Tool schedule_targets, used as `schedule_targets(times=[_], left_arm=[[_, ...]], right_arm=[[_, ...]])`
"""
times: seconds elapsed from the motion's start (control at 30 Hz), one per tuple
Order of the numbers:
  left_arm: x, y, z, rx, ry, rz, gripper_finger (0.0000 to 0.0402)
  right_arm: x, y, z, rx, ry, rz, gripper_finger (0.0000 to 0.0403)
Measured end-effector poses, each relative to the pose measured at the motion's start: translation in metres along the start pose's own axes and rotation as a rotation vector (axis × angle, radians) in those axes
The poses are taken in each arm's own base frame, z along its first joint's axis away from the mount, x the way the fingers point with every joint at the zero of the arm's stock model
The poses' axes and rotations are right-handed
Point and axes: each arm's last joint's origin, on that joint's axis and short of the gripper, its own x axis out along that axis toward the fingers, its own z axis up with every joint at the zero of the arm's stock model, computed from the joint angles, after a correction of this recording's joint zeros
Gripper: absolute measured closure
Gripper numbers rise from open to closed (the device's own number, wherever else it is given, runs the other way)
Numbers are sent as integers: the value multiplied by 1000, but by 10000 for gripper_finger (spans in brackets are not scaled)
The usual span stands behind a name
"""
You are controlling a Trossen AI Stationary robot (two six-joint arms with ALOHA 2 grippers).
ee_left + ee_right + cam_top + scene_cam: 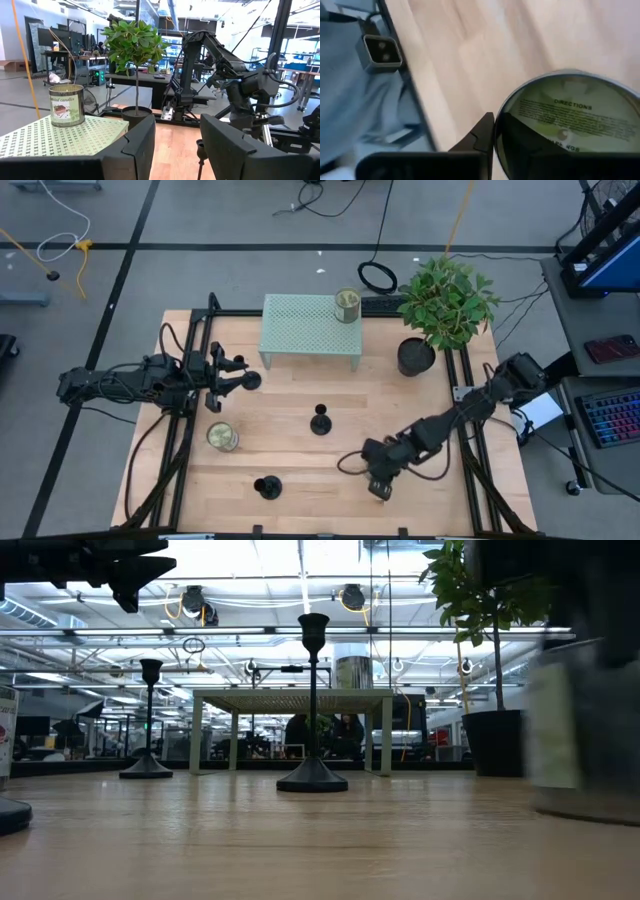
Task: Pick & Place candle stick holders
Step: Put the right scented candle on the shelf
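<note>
The right gripper (pixel 380 488) is clenched on a round can (pixel 570 125) low on the tabletop (pixel 300 470), while the left gripper (pixel 232 376), hanging open, is farther from the upright middle candle stick holder (pixel 320 421).

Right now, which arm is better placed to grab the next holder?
Left, I'd judge. The left gripper is open and free, right beside the nearest holder. The right gripper looks busy: it appears shut on a can near the table's front edge.
</note>
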Motion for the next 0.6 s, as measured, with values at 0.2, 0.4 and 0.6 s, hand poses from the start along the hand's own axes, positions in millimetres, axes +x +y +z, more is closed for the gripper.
schedule_targets(times=[0.2,0.4,0.6], left_arm=[[0,0,0,17,0,0,240],[0,0,0,26,1,0,240],[0,0,-2,29,16,1,240]], right_arm=[[-3,-10,36,-211,-153,54,393],[-6,-26,60,-245,-211,32,397],[-10,-36,73,-336,-274,-21,397]])
